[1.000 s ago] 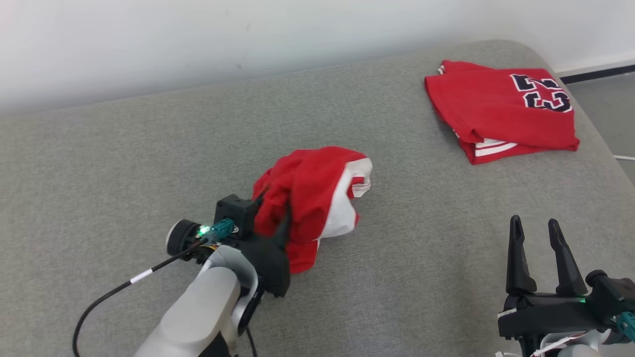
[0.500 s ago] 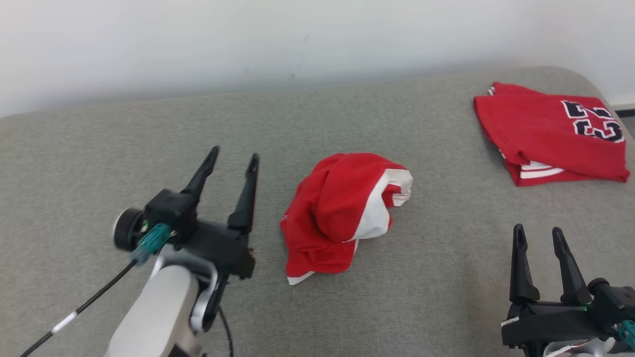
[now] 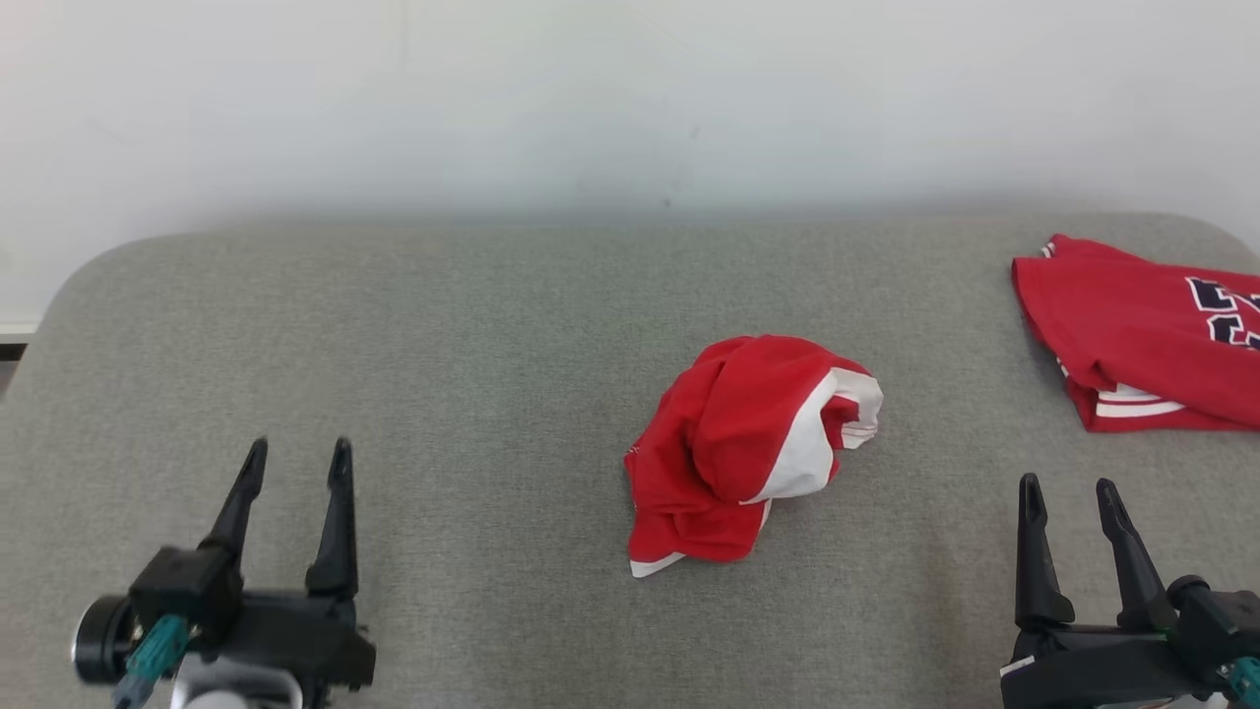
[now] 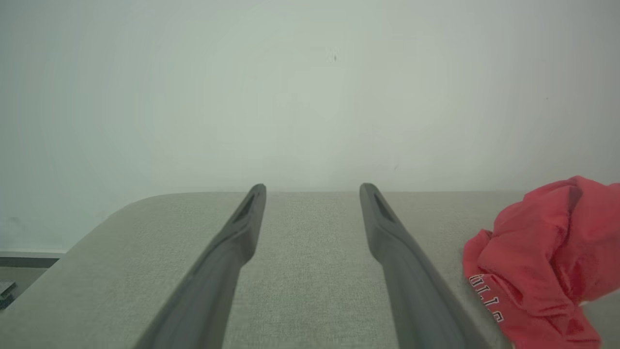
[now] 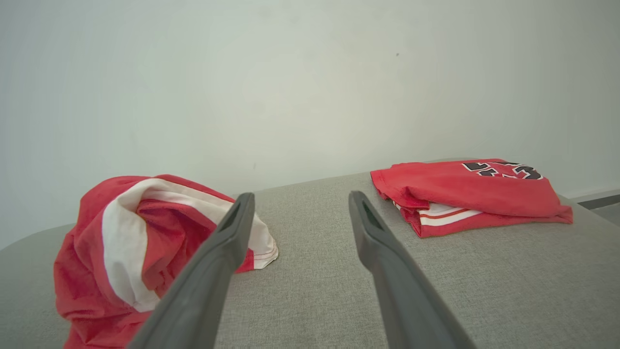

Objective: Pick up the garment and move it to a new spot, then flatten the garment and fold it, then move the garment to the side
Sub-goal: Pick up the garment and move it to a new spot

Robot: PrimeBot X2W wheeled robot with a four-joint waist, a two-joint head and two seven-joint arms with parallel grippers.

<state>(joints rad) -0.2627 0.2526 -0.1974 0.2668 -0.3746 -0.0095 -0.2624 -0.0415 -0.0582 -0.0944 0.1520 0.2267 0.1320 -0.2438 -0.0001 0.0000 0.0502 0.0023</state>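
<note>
The garment [image 3: 748, 448] is a crumpled red and white heap in the middle of the grey padded surface [image 3: 472, 325]. It also shows at the right of the left wrist view as the garment [image 4: 547, 257] and at the left of the right wrist view as the garment [image 5: 140, 242]. My left gripper [image 3: 295, 463] stands open at the lower left, well clear of the heap, with nothing between its fingers. At the lower right my right gripper [image 3: 1071, 492] is open and empty too. Each wrist view shows its own gripper spread: left gripper [image 4: 312, 189], right gripper [image 5: 299, 196].
A second red jersey [image 3: 1142, 345], folded flat with dark numbers on it, lies at the far right of the surface, also seen as the folded jersey [image 5: 465, 191]. A pale wall [image 3: 630, 98] runs behind the surface. The surface's rounded left edge [image 3: 59, 295] shows.
My left gripper let go of the garment, opened, and drew back to the lower left. The head camera turned, shifting the whole picture right. The heap now lies free.
</note>
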